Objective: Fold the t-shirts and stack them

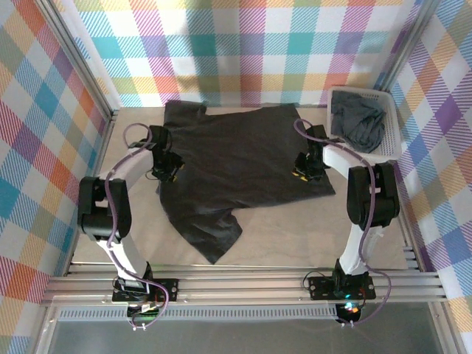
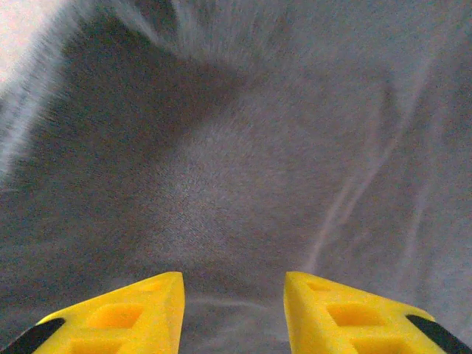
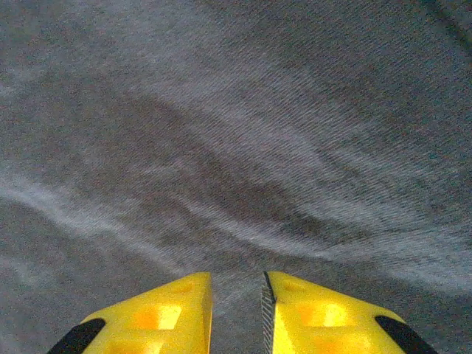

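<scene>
Plaid walls in pastel colours close in a pale tabletop (image 1: 295, 236) with a metal frame along its near edge. A dark shirt (image 1: 243, 162) lies spread across the middle of the tabletop, mostly flat. One sleeve is bunched at the far left corner, and a loose flap reaches toward the near edge. At the far right stands a white basket (image 1: 394, 140), and a second shirt (image 1: 358, 124), grey and crumpled, lies inside it.

The left arm (image 1: 110, 206) reaches in over the shirt's left edge, and the right arm (image 1: 369, 195) reaches in over its right edge, just short of the basket. Both sets of jaws are low over the cloth.

In the left wrist view, the left jaws stand partly apart, with grey fabric showing in the gap between the yellow fingers (image 2: 125, 317). A soft crease runs across the cloth just ahead of them.

In the right wrist view, the right jaws are narrow, with only a slim slit between the fingers (image 3: 324, 317). A wrinkle runs toward that slit, but whether cloth is pinched in it cannot be told.
</scene>
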You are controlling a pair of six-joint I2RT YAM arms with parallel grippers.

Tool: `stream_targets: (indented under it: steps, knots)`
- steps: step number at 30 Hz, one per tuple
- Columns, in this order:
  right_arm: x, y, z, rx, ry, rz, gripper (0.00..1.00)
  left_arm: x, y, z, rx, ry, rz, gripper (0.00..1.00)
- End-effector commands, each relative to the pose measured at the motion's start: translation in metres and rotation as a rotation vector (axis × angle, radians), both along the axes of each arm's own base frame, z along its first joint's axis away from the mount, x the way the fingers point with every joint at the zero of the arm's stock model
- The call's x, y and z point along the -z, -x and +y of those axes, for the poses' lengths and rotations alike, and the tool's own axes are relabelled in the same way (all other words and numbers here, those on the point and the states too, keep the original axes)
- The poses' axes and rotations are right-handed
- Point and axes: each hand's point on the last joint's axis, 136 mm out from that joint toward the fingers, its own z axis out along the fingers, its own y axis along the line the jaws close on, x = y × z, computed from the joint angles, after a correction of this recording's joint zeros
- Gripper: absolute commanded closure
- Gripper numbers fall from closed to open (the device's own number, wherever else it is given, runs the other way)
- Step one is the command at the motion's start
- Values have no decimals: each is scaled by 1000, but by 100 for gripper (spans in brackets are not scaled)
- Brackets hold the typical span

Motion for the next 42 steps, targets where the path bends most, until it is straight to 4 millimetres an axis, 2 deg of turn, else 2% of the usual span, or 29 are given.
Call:
stream_targets:
  steps: [1, 4, 7, 10, 16, 20, 24, 28, 31, 33, 37, 39, 42]
  knots:
    - [7, 16, -19, -9, 99, 100, 75, -22, 18, 54, -100, -72, -16, 58]
    - [18, 28, -33, 5, 137, 170, 75, 1, 36, 89, -215, -15, 29, 63]
    - [21, 33, -39, 0, 153, 189, 75, 19, 39, 102, -265, 46, 40, 69]
    - [19, 33, -39, -17, 157, 195, 75, 32, 35, 90, -207, 98, 83, 70]
    - [13, 31, -42, -41, 175, 181, 74, 53, 56, 77, -193, 116, 134, 68]
    - [7, 27, -42, -58, 181, 153, 73, 63, 64, 67, -173, 120, 149, 62]
    - [4, 25, -42, -79, 182, 144, 74, 59, 65, 67, -210, 107, 111, 56]
    - [1, 25, -40, -82, 171, 137, 75, 48, 63, 71, -255, 97, 47, 54]
    - [-2, 24, -39, -81, 165, 129, 75, 37, 62, 69, -272, 89, 6, 54]
    - [-5, 24, -38, -84, 165, 122, 75, 37, 61, 64, -263, 95, 8, 54]
    - [-5, 22, -39, -90, 168, 119, 76, 53, 59, 53, -222, 119, 42, 54]
    - [-3, 21, -41, -89, 175, 123, 76, 66, 58, 46, -190, 141, 86, 61]
    - [-1, 20, -45, -87, 194, 124, 76, 77, 63, 48, -172, 101, 135, 69]
